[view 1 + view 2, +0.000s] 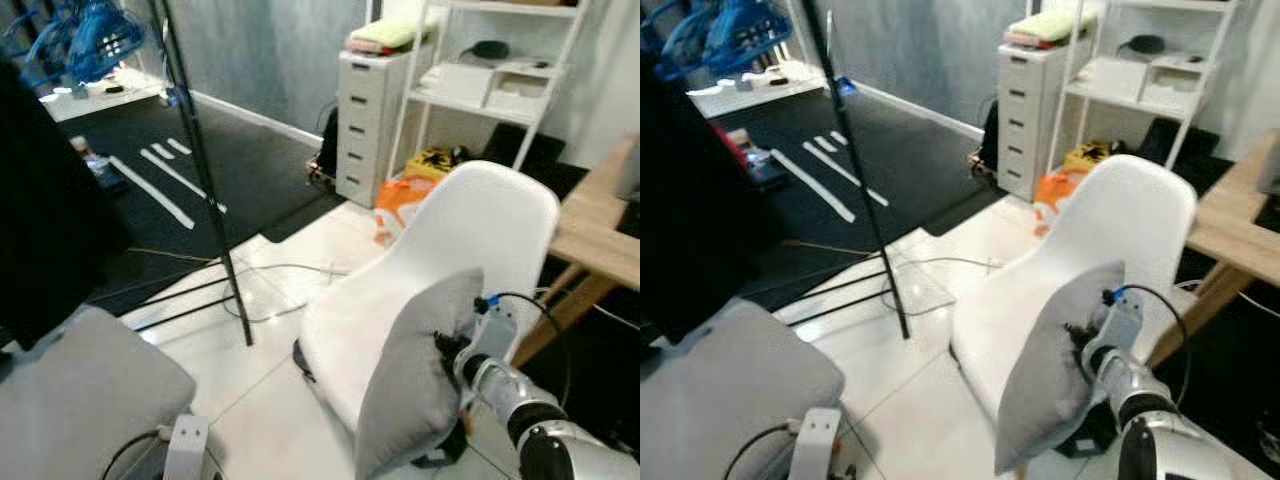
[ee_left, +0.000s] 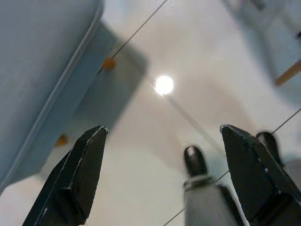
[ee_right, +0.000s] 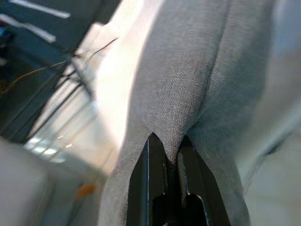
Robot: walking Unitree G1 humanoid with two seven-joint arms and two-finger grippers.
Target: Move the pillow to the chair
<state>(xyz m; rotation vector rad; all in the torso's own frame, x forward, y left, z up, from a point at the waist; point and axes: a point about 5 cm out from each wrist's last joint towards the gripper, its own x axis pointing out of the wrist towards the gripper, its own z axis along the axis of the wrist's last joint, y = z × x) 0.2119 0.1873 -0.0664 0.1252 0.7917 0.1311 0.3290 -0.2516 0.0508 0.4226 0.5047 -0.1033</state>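
Observation:
A grey pillow [image 1: 420, 385] hangs upright in front of the white shell chair [image 1: 470, 235], beside the seat's right edge. My right gripper [image 1: 446, 355] is shut on the pillow, pinching a fold of its fabric [image 3: 188, 94] between the black fingers [image 3: 153, 155]. In the left wrist view my left gripper [image 2: 162, 141] hangs open over the white floor, nothing between its fingers, beside a grey cushioned seat [image 2: 37, 66].
A grey cushioned seat [image 1: 80, 400] is at lower left. A black stand pole [image 1: 205, 170] with cables on the floor rises left of the chair. Behind are a white drawer unit [image 1: 365, 115], white shelves [image 1: 495, 75] and an orange bag [image 1: 405, 200]. A wooden table [image 1: 595, 225] is at right.

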